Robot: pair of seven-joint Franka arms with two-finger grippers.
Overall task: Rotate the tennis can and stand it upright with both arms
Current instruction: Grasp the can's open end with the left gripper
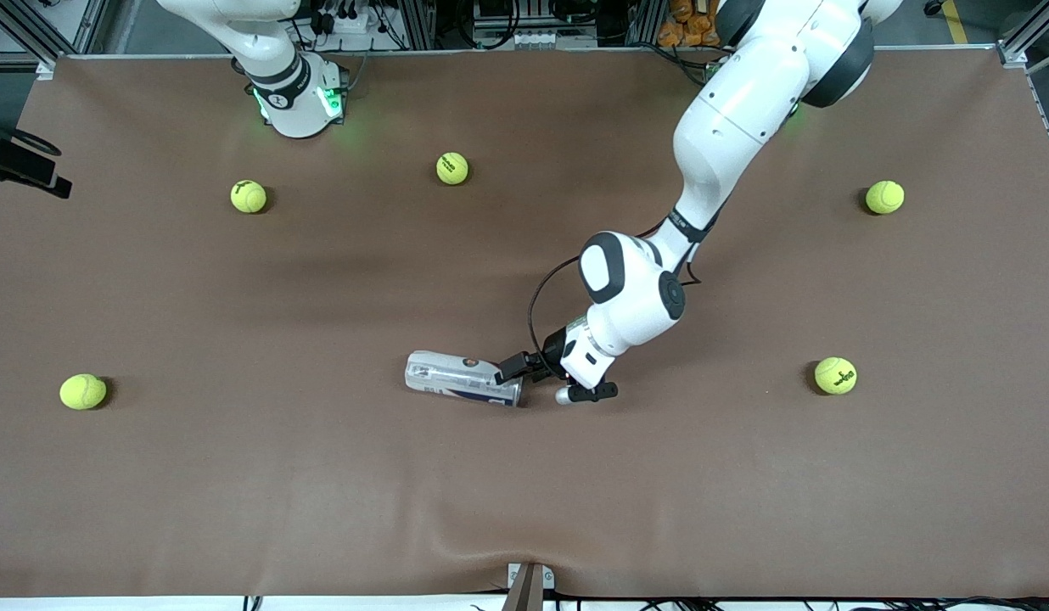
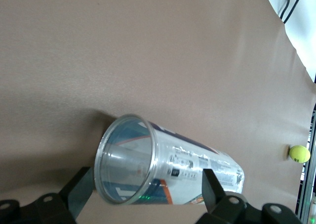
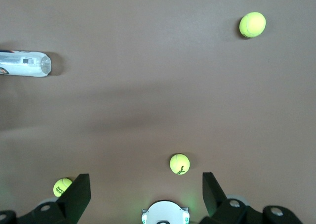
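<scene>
Brown table (image 1: 236,475): left gripper (image 1: 533,380) jaws straddling tennis can (image 1: 462,378).

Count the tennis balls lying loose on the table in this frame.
5: three farther from the front camera, near the right arm's base, mid-table, and the left arm's end; two nearer, one at each end. None seem hidden.

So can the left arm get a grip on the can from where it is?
Probably yes: the left end effector is open at the open end of the can, fingers on either side of the rim, with nothing between. The can lies flat on the table.
</scene>
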